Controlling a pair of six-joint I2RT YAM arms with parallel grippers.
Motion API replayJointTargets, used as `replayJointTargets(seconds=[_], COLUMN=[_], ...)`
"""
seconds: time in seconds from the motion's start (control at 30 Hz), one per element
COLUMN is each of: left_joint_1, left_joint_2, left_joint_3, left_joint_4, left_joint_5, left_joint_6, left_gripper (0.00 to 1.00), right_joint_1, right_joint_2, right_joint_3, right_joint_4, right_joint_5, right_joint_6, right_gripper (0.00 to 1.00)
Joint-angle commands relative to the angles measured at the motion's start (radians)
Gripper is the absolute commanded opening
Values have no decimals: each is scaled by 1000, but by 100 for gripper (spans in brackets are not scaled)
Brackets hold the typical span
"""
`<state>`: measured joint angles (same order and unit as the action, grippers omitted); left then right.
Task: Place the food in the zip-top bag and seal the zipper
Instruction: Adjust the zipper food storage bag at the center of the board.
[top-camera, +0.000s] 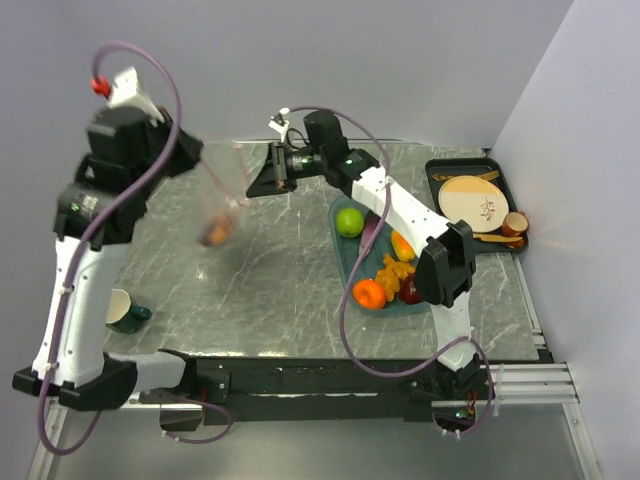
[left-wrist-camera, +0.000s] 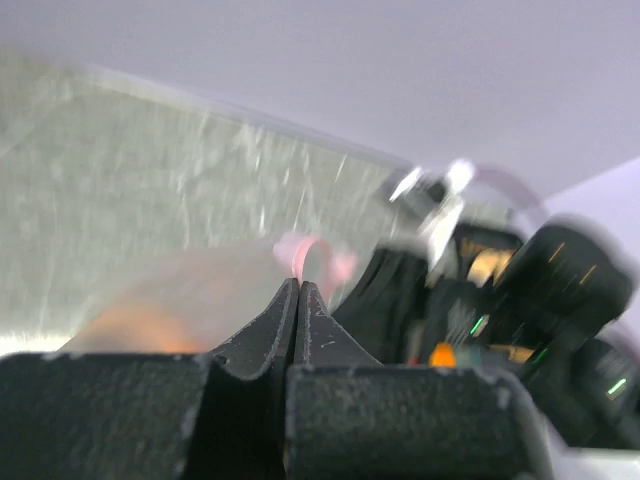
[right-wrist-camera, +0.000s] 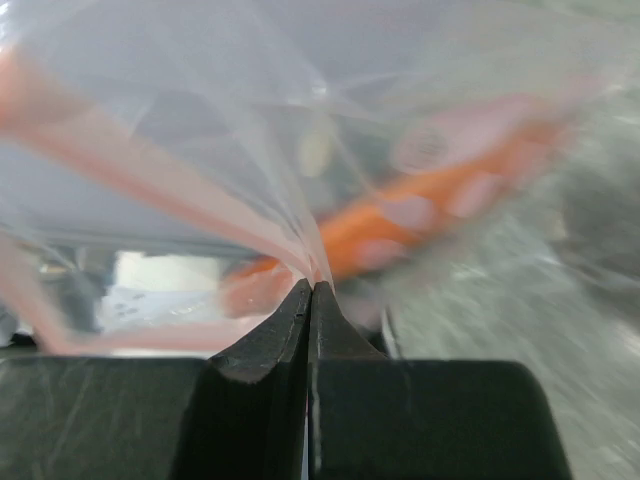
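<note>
The zip-top bag (top-camera: 225, 185) was motion-blurred from above, the food (top-camera: 217, 233) inside a brownish smear. An orange shape (right-wrist-camera: 400, 215) in the right wrist view was unidentifiable.

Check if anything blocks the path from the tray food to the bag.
Nothing stands on the table between the teal tray and the zip-top bag, held in the air. But the right arm crosses over the tray, hiding some food, and the left gripper and right gripper are both shut on the bag's zipper edge.

Green mug (top-camera: 128, 312) and black tray (top-camera: 436, 168) with plate (top-camera: 468, 200) rest on table (top-camera: 270, 290).
</note>
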<state>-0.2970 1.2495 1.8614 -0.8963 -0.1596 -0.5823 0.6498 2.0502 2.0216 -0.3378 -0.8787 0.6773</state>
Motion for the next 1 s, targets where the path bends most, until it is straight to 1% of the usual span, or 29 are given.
replayJointTargets(seconds=[0.0, 0.07, 0.1, 0.13, 0.17, 0.2, 0.27, 0.3, 0.33, 0.4, 0.47, 0.5, 0.53, 0.57, 0.6, 0.73, 0.83, 0.97], left_joint_1=[10, 13, 13, 13, 13, 13, 13, 12, 13, 13, 13, 12, 12, 12, 10, 9, 4, -10], left_joint_2=[132, 159, 172, 174, 169, 147, 114, 82, 67, 32, 15, -4, -15, -27, -51, -91, -81, -42], left_joint_3=[197, 155, 77, 24, -35, -171, -305, -423, -477, -600, -652, -697, -714, -731, -757, -774, -739, -670], left_joint_4=[-42, -33, -21, -12, 3, 57, 114, 138, 199, 241, 292, 310, 338, 355, 365, 398, 381, 323], left_joint_5=[44, 112, 139, 152, 207, 224, 276, 291, 307, 337, 345, 345, 344, 344, 347, 357, 390, 399], left_joint_6=[113, 111, 107, 86, 76, 67, 36, 24, 6, -14, -45, -57, -88, -105, -122, -178, -169, -148], left_gripper=[1, 1, 1, 1, 1, 1, 1, 1, 1, 1, 1, 1, 1, 1, 1, 1, 1, 1], right_joint_1=[37, 34, 31, 30, 24, 22, 17, 14, 13, 14, 14, 16, 11, 10, 5, -22, -33, -41], right_joint_2=[-82, -113, -142, -153, -162, -177, -188, -186, -185, -185, -185, -185, -183, -185, -193, -229, -252, -280], right_joint_3=[-4, -104, -201, -248, -297, -387, -463, -507, -521, -560, -575, -574, -569, -561, -561, -604, -636, -687], right_joint_4=[195, 184, 180, 177, 183, 192, 226, 230, 229, 218, 182, 156, 126, 62, 43, 26, 11, 55], right_joint_5=[-31, 24, 53, 94, 110, 128, 177, 184, 193, 228, 245, 288, 305, 332, 369, 444, 519, 543], right_joint_6=[137, 130, 117, 99, 85, 74, 59, 54, 36, 10, -39, -60, -111, -131, -145, -173, -164, -136], right_gripper=[5, 5, 6, 6, 6, 6, 6, 6, 6, 6, 7, 7, 7, 7, 7, 8, 8, 8])
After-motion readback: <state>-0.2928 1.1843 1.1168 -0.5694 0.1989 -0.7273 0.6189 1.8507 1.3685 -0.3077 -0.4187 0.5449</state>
